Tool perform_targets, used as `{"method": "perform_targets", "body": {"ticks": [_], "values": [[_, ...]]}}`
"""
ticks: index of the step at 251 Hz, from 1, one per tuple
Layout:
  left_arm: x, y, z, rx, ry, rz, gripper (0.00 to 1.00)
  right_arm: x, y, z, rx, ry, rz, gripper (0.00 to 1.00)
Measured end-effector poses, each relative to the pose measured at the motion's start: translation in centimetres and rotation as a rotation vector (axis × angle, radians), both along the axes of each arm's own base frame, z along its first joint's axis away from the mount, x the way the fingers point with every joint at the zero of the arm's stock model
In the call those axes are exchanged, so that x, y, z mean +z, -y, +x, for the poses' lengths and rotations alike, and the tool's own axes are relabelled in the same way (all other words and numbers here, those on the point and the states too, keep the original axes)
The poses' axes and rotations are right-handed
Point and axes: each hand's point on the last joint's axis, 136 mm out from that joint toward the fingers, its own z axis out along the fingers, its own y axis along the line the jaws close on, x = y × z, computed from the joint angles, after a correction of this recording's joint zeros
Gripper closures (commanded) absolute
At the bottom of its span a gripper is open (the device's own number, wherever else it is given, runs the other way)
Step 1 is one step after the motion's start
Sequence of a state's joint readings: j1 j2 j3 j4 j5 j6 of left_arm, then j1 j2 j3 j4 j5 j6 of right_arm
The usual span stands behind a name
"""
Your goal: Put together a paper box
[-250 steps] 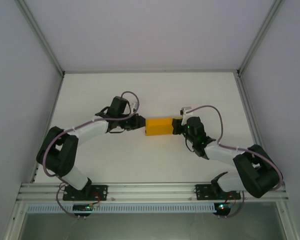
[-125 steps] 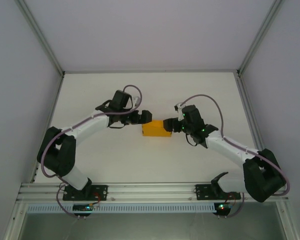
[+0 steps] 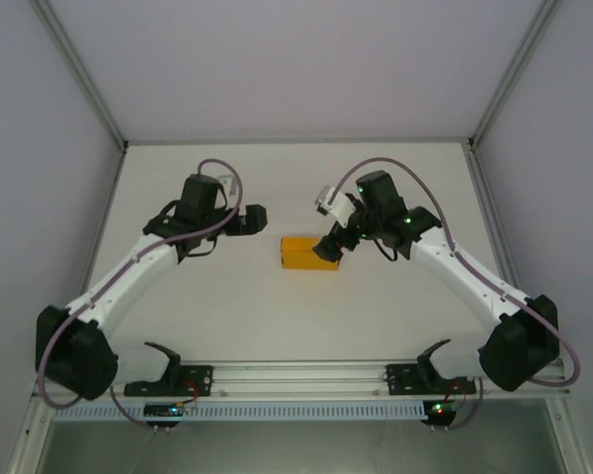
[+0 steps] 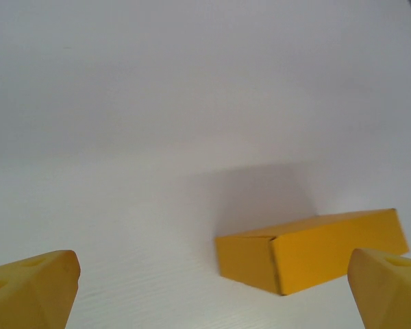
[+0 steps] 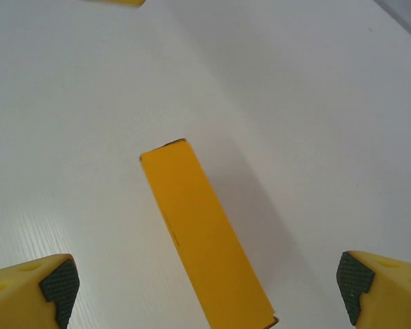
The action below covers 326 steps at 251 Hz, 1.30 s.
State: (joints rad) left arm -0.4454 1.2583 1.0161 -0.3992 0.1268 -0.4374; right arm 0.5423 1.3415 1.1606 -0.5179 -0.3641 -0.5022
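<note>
Orange-yellow thin-card rectangular paper box [image 3: 306, 253] lies closed on the white table [image 3: 227, 306]. Left gripper [image 3: 260, 219] and right gripper [image 3: 329, 247]: jaws spread wide, holding nothing.

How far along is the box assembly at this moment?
Done: the box lies on the table as a closed rectangular block, no loose flaps showing. In hand: nothing; the left end effector and right end effector stand open, not gripping it. Left: seemingly nothing, though its underside is hidden.
</note>
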Motion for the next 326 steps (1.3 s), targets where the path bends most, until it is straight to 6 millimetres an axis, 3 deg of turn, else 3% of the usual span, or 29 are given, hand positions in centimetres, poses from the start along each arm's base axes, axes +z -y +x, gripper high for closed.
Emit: {"method": "perform_targets", "body": {"ticks": [79,119,181,234,267,326], "values": [[-5.1,-4.1,-1.8,0.117,-0.094,0.1,0.0,-6.6,-0.1,1.5,0.263,-0.013,-0.333,0.01],[-5.2,-4.8,-2.0,0.139,-0.097,0.108,0.0,-9.0,-0.6,2.2,0.305,-0.008,-0.439,0.02],[-5.0,-5.2,-2.0,0.155,-0.09,0.116,0.01,-12.9,-1.5,2.5,0.324,-0.024,-0.588,0.21],[-5.3,-5.7,-2.1,0.169,-0.094,0.121,0.0,-13.4,-1.9,3.9,0.227,0.03,-0.615,0.46],[-5.3,-6.0,-2.0,0.179,-0.093,0.128,0.0,-13.2,-1.9,4.7,0.151,0.094,-0.618,0.52],[-5.5,-6.5,-2.0,0.196,-0.093,0.137,0.0,-13.1,-1.1,6.7,-0.02,0.19,-0.668,0.49]]}}
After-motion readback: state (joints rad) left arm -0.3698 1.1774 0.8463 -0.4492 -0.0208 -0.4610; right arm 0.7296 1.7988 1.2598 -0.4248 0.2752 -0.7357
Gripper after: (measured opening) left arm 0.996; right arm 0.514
